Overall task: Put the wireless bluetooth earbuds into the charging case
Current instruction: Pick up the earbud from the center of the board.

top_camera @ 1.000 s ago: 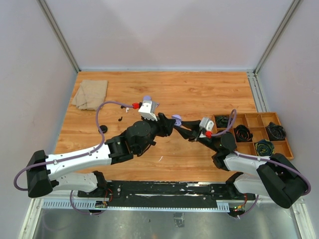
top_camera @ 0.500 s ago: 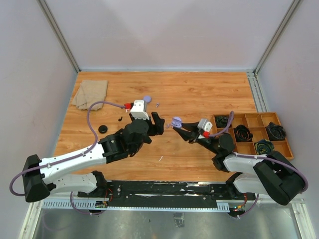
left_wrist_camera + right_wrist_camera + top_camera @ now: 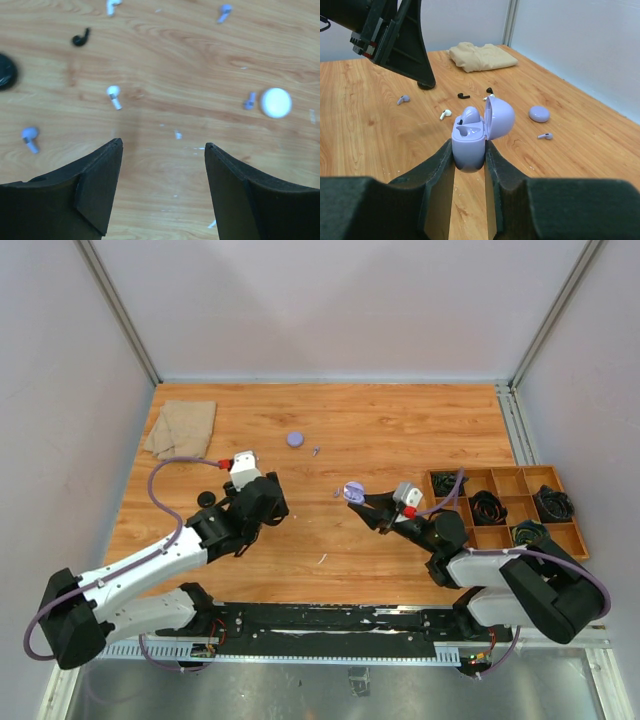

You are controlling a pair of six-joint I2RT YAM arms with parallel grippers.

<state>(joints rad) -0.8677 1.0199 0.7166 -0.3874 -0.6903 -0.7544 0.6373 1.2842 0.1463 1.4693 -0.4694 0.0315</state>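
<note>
My right gripper [image 3: 469, 150] is shut on the charging case [image 3: 470, 142], a pale purple one held upright with its lid open. One purple earbud [image 3: 470, 116] sits in the far slot and the near slot is empty. From above, the case [image 3: 353, 490] hangs mid-table. My left gripper [image 3: 162, 145] is open and empty, raised over the board to the left [image 3: 262, 490]. Loose earbuds lie below it: a white one [image 3: 114, 96], a purple one [image 3: 29, 137], a black one [image 3: 80, 38] and another purple one [image 3: 249, 101].
A closed pale purple round case [image 3: 295, 438] and a black round case [image 3: 207, 499] lie on the wooden board. A beige cloth [image 3: 182, 428] is at the back left. A wooden tray [image 3: 520, 469] of coiled cables stands at the right. Walls close in three sides.
My left gripper opened at the case, then drew back to the left, away from it. The right gripper kept hold of the open case and shifted slightly.
</note>
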